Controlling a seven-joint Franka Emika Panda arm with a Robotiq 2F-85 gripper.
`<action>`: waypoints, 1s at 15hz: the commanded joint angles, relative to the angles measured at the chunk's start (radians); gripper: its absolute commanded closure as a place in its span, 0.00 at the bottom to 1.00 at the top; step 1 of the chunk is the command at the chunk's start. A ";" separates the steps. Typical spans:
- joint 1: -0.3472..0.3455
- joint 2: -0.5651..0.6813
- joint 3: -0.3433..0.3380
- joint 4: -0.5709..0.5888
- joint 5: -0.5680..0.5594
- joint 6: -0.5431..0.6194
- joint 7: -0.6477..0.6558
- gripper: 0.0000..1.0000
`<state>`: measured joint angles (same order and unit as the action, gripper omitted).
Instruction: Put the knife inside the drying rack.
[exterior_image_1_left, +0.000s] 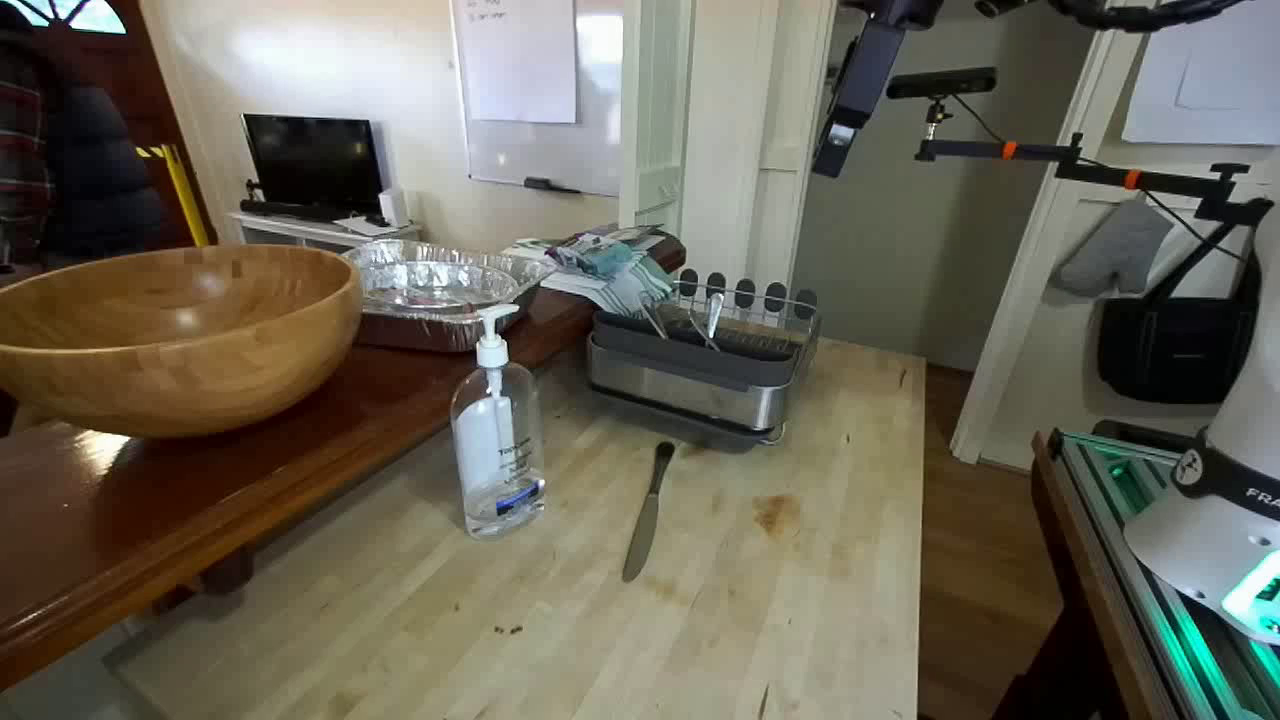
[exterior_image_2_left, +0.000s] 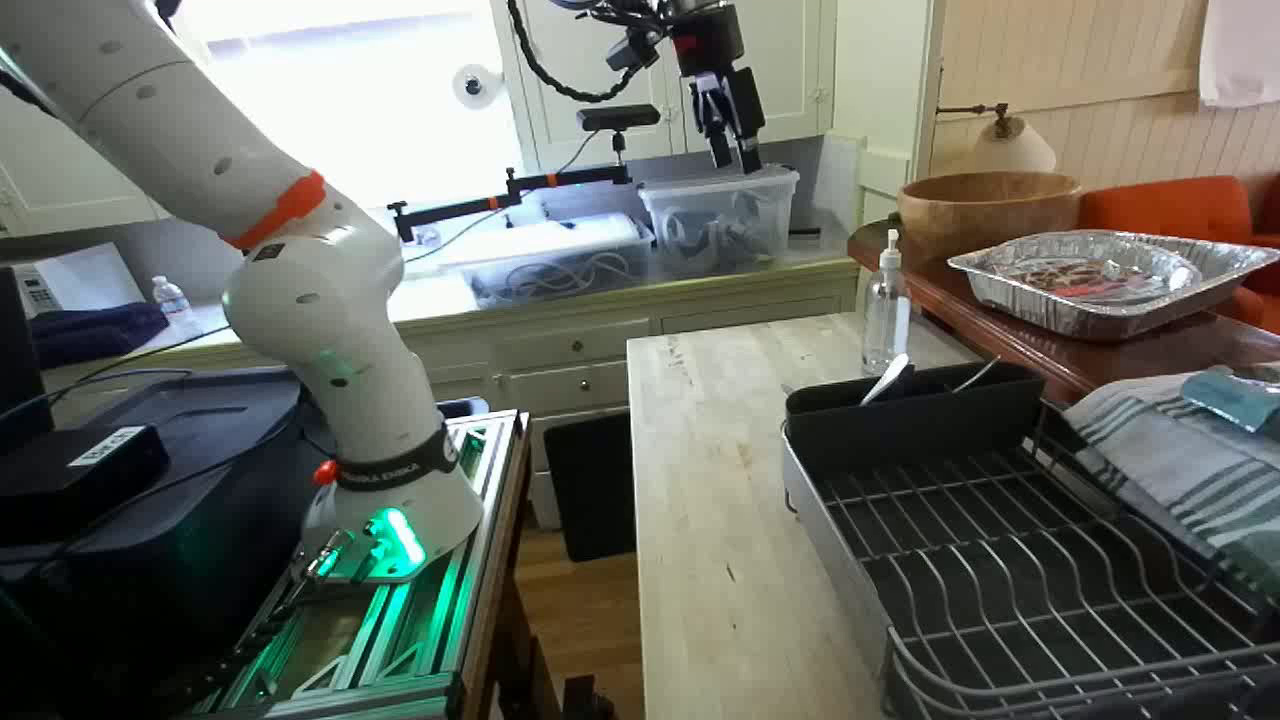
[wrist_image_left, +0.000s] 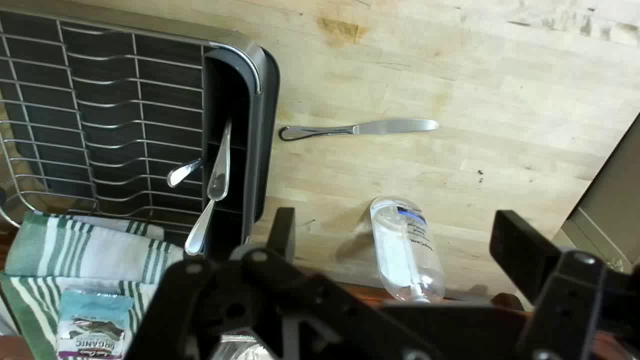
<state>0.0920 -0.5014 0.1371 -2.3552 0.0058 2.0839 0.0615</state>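
Note:
The knife (exterior_image_1_left: 647, 515) lies flat on the wooden table, its dark-looking handle toward the drying rack (exterior_image_1_left: 690, 385). In the wrist view the knife (wrist_image_left: 395, 126) lies beside the rack's dark cutlery holder (wrist_image_left: 267, 125), handle end close to it, blade pointing away. The rack (exterior_image_2_left: 835, 550) fills the near right of an exterior view, where I cannot make out the knife. My gripper (exterior_image_2_left: 736, 160) hangs high above the table; its fingers also show at the top of an exterior view (exterior_image_1_left: 835, 150). In the wrist view the gripper (wrist_image_left: 397, 231) is wide open with nothing held.
A clear soap pump bottle (exterior_image_1_left: 500, 460) stands near the knife. Silver utensils (wrist_image_left: 217, 180) sit in the cutlery holder. A wooden bowl (exterior_image_1_left: 200, 340), a foil tray (exterior_image_2_left: 1100, 300) and a striped towel (wrist_image_left: 100, 245) are on the raised brown counter alongside.

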 joint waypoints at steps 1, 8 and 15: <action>0.006 0.001 -0.005 0.002 -0.003 -0.002 0.002 0.00; 0.006 0.001 -0.005 0.002 -0.003 -0.002 0.002 0.00; -0.008 0.121 -0.028 -0.010 0.105 0.164 0.126 0.00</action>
<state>0.0840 -0.4610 0.1207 -2.3608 0.0439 2.1623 0.1421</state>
